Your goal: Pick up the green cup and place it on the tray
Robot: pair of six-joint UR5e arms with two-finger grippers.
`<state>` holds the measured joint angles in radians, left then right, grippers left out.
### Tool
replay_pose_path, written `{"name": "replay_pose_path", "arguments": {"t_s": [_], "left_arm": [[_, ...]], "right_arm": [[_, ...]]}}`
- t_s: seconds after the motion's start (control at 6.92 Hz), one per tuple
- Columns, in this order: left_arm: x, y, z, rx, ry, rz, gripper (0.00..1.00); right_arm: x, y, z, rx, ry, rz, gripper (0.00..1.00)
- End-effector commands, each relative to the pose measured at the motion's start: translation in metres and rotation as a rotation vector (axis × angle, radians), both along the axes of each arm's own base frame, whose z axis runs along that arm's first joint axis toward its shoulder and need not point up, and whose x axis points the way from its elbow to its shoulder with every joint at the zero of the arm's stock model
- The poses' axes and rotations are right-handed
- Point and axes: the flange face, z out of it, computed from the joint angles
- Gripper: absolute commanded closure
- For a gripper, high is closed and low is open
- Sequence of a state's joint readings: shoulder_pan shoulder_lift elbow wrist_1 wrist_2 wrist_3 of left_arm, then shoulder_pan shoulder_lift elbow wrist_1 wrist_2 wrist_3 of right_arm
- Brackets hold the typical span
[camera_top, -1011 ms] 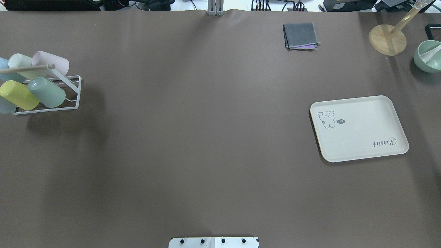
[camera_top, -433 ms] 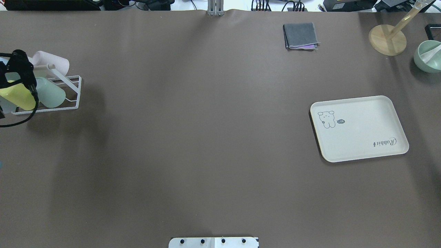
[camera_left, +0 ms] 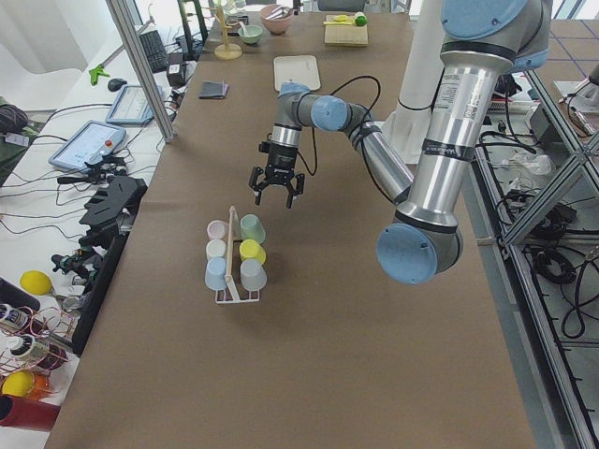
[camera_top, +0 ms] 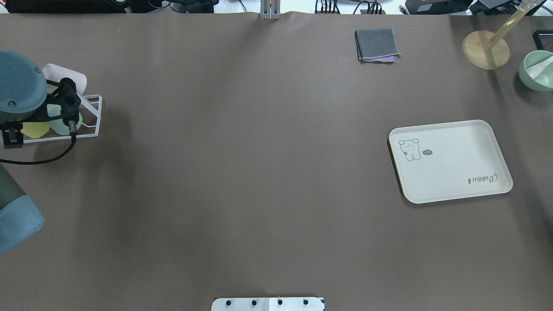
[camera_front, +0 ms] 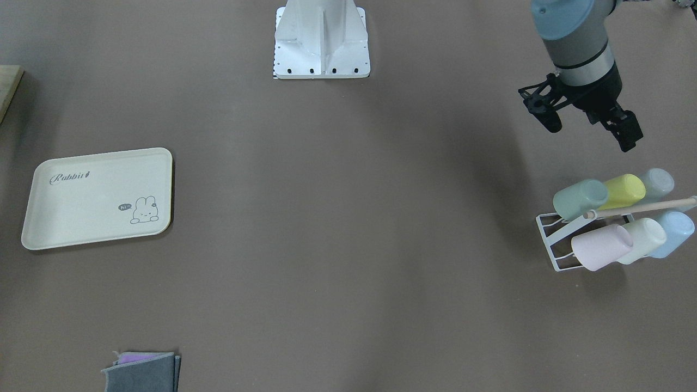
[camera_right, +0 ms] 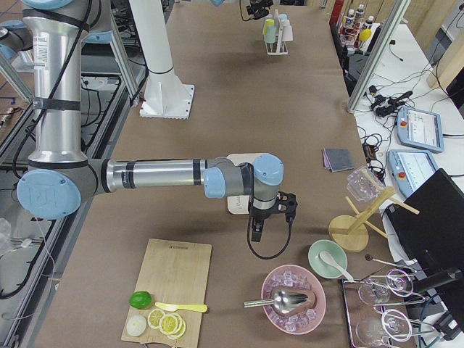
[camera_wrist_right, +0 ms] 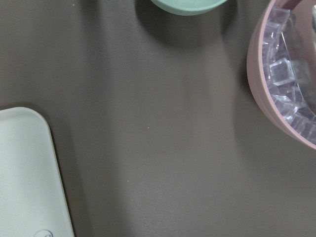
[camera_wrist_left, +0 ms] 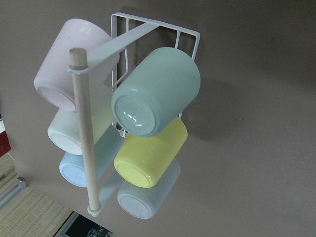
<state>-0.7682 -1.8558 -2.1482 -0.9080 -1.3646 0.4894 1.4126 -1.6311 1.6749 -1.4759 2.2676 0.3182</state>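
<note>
The green cup (camera_front: 580,198) lies on its side on the white cup rack (camera_front: 642,207), at the rack's end nearest the table's middle. In the left wrist view its base (camera_wrist_left: 155,91) faces the camera. My left gripper (camera_front: 589,135) is open and empty, above the rack's robot-side edge and apart from the cups. In the overhead view it (camera_top: 41,121) covers most of the green cup (camera_top: 60,125). The cream tray (camera_top: 449,172) lies flat and bare at the table's right. My right gripper (camera_right: 272,217) shows only in the exterior right view, beside the tray; it is open.
The rack also holds yellow (camera_wrist_left: 150,158), pink (camera_wrist_left: 74,61), cream and light blue cups. A folded grey cloth (camera_top: 376,44), a wooden stand (camera_top: 486,49) and a green bowl (camera_top: 537,69) sit at the far right. A pink bowl of ice (camera_wrist_right: 291,74) is near the right wrist.
My left arm has come in from the left edge and moved over the cup rack, now covering most of it. The cups and the tray have not moved.
</note>
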Motion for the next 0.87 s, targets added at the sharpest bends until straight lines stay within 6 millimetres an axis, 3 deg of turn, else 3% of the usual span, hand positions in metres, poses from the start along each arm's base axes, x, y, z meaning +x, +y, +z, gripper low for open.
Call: {"name": "replay_pose_path", "arguments": {"t_s": [0.0,0.14,0.43,0.72], "left_arm": [[0.039,-0.006,0.011,0.093,-0.176,0.092,0.02],[0.063,-0.005,0.016,0.123,-0.250,0.164,0.02],[0.102,0.007,0.034,0.180,-0.394,0.283,0.02],[0.121,0.009,0.056,0.192,-0.552,0.430,0.02]], "right_arm": [[-0.038,-0.005,-0.005,0.002,-0.015,-0.002,0.00],[-0.063,-0.007,-0.013,0.012,-0.026,-0.001,0.00],[-0.088,-0.005,-0.017,0.039,-0.041,-0.028,0.00],[-0.114,-0.002,0.005,0.095,-0.069,-0.079,0.00]]}}
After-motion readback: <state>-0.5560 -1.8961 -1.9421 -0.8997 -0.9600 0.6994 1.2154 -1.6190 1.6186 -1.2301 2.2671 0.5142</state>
